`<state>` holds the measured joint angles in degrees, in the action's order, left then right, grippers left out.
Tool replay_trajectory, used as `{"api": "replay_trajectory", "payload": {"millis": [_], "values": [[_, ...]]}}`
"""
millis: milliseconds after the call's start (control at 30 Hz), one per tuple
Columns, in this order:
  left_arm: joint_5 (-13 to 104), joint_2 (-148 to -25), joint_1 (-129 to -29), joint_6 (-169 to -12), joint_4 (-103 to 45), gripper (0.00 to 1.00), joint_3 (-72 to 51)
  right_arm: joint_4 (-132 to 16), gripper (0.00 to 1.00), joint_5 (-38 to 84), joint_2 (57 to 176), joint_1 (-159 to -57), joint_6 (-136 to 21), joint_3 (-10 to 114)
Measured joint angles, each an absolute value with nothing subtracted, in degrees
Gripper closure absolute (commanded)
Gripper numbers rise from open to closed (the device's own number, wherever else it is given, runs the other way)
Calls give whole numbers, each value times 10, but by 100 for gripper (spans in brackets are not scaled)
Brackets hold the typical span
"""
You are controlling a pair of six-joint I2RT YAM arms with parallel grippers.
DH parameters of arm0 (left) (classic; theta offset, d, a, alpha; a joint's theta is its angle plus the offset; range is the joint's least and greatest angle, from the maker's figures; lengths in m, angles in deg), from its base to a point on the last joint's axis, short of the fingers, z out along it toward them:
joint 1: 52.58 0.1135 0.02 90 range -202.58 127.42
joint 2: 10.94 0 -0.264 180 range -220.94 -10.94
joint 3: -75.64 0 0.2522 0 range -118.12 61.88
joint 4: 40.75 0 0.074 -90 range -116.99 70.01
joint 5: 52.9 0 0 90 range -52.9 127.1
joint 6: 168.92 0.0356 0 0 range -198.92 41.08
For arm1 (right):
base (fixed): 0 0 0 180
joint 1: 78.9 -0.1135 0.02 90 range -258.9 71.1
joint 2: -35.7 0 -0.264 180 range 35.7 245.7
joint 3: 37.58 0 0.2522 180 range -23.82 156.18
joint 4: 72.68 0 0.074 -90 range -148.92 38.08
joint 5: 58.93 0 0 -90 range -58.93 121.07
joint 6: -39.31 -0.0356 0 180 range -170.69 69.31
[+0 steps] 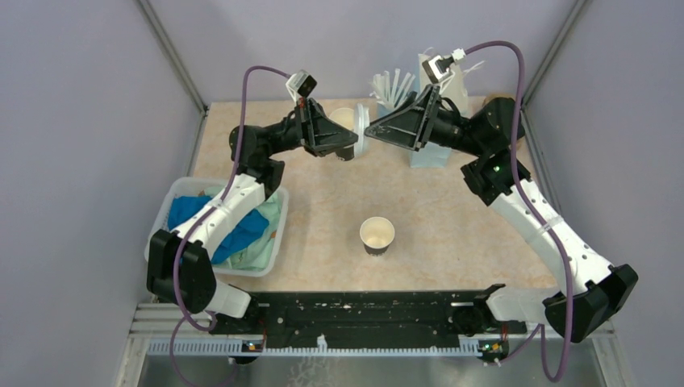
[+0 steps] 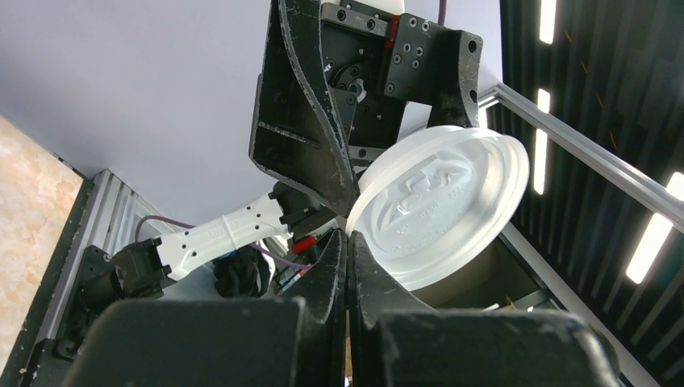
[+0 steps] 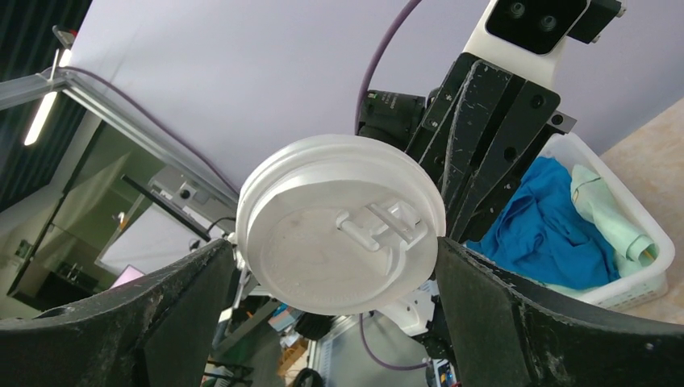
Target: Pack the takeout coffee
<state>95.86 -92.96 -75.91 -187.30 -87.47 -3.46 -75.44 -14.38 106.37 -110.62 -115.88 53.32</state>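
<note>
Both grippers meet in the air above the back of the table. My left gripper [image 1: 353, 145] [image 2: 348, 242] is shut, its tips at the rim of a round white lid; the tan inside of a cream-and-black paper cup [image 1: 343, 119] on the table shows beside my finger. My right gripper [image 1: 369, 129] [image 3: 335, 258] spans the round white lid [image 1: 364, 129] [image 2: 440, 210] [image 3: 339, 234] with both fingers against its rim. The lid stands on edge in the air between the grippers, with its sip-tab side facing the right wrist.
A lidless cream-and-black cup [image 1: 377, 235] stands upright mid-table. A white basket [image 1: 157, 230] [image 3: 645, 274] holding blue and green cloths sits at the left. A holder of white sticks [image 1: 391, 89] and a light blue box [image 1: 427, 155] stand at the back right.
</note>
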Motion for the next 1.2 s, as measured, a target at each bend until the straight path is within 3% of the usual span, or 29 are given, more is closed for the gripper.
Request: {"api": "replay_trajectory", "payload": {"millis": [233, 1200], "values": [[960, -930, -759, -1875, -883, 100, -34, -755, 19, -142, 1064, -1107, -1164, 533], [965, -930, -759, -1867, -873, 100, -32, -738, 13, -134, 1064, -1111, -1152, 533]]}}
